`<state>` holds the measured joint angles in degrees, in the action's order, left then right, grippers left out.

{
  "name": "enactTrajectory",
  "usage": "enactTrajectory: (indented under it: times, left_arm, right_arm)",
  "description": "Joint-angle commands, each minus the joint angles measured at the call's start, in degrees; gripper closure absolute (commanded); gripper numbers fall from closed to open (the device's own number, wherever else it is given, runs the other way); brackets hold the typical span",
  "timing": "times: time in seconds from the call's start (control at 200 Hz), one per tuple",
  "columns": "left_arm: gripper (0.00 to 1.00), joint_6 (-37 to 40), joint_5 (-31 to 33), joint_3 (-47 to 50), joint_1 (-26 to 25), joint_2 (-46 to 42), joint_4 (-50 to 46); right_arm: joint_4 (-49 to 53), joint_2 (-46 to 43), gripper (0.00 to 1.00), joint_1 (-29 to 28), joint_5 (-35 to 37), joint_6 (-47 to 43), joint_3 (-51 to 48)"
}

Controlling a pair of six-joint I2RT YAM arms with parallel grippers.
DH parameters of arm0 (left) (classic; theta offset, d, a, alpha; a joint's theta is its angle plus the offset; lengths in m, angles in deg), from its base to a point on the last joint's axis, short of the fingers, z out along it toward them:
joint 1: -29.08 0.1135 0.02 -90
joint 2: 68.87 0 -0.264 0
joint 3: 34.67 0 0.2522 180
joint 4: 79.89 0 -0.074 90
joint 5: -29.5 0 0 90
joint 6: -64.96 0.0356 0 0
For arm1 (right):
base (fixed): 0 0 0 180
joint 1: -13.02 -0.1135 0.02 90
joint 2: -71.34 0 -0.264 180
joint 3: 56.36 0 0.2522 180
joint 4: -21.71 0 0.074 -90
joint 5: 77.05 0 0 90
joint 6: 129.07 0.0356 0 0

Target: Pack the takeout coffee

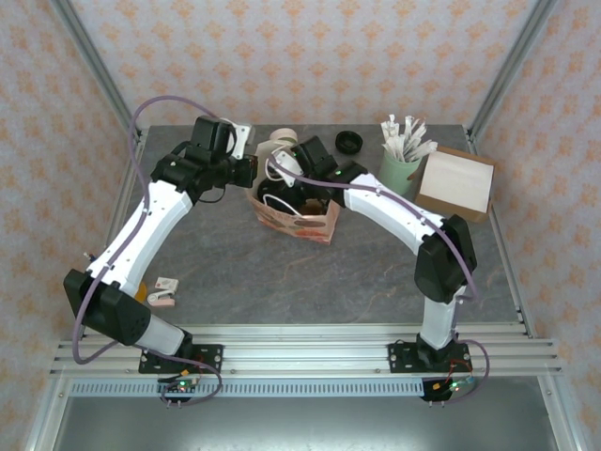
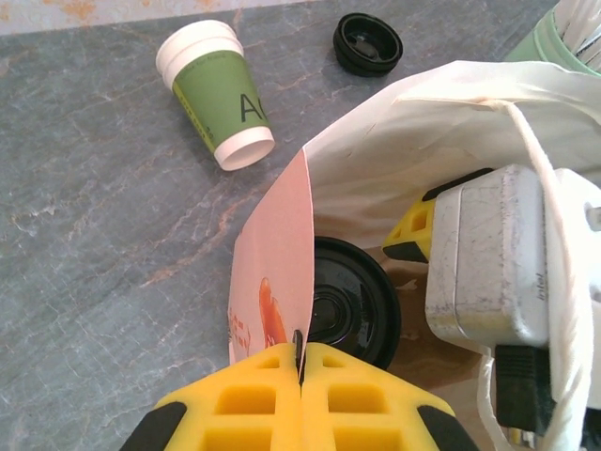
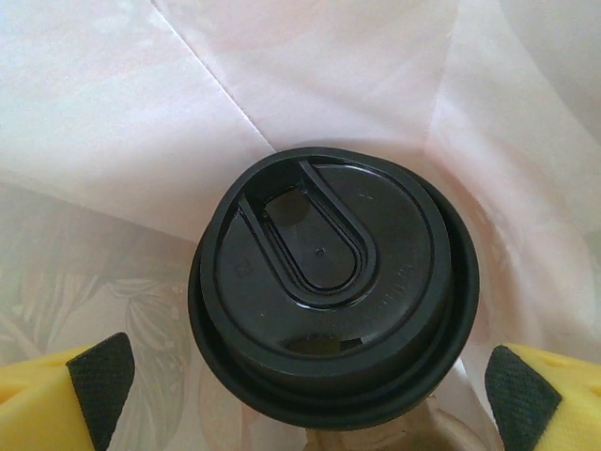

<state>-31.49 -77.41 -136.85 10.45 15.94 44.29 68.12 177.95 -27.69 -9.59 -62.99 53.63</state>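
Left tool (image 2: 300,365), pinched shut on the rim of the paper bag (image 2: 277,272) at frame centre, holds its mouth open. Right tool (image 3: 310,381), spread wide and empty, straddles the lidded coffee cup (image 3: 329,282) inside.

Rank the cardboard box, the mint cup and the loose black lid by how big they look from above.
1. cardboard box, largest
2. mint cup, next
3. loose black lid, smallest
All three sit far back, so nearness barely matters.

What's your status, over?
Left end effector shut on bag edge. Right end effector open in bag over lidded cup. Second cup on its side, loose lid nearby.
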Motion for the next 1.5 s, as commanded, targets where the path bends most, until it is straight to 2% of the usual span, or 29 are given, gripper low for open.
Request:
enactTrajectory:
  times: [0.0, 0.275, 0.43, 0.666, 0.791, 1.031, 1.181, 1.336, 1.491]
  left_arm:
    - [1.0, -3.34, 2.08, -2.33, -0.95, 1.07, -3.29]
    - [1.0, -6.35, 7.36, -10.14, -1.88, 5.6, -11.73]
    - [1.0, -8.19, 12.73, -12.86, -2.37, 7.07, -16.43]
    - [1.0, -10.89, 16.31, -14.18, -2.84, 8.15, -19.62]
    - [1.0, -10.78, 19.97, -14.71, -4.01, 8.3, -20.22]
    - [1.0, -10.33, 20.76, -14.55, -5.95, 8.86, -19.99]
    - [1.0, -10.5, 21.94, -16.69, -6.26, 10.06, -21.91]
    - [1.0, -10.78, 22.36, -18.31, -6.33, 10.64, -23.37]
    - [1.0, -12.18, 18.75, -19.76, -6.27, 11.67, -23.49]
  right_arm:
    - [6.61, 1.2, 0.01, -0.16, 0.17, 2.12, 4.19]
    - [21.6, 6.18, 0.01, -0.76, 3.2, 6.49, 13.65]
    - [23.95, 6.69, 0.01, -0.78, 1.99, 7.22, 15.75]
    - [26.07, 4.69, 0.01, -0.27, 1.95, 4.86, 15.79]
    - [24.83, 3.25, 0.01, 0.02, 3.35, 5.02, 15.44]
    - [18.01, -0.25, 0.01, 0.02, 5.54, 7.07, 12.0]
    - [8.7, -5.84, 0.01, 0.01, 4.22, 5.36, 4.25]
    - [6.84, -9.67, 0.01, 0.06, 2.94, 0.23, -1.95]
    - [-2.07, -14.2, 0.01, 0.01, 0.31, -0.88, -10.16]
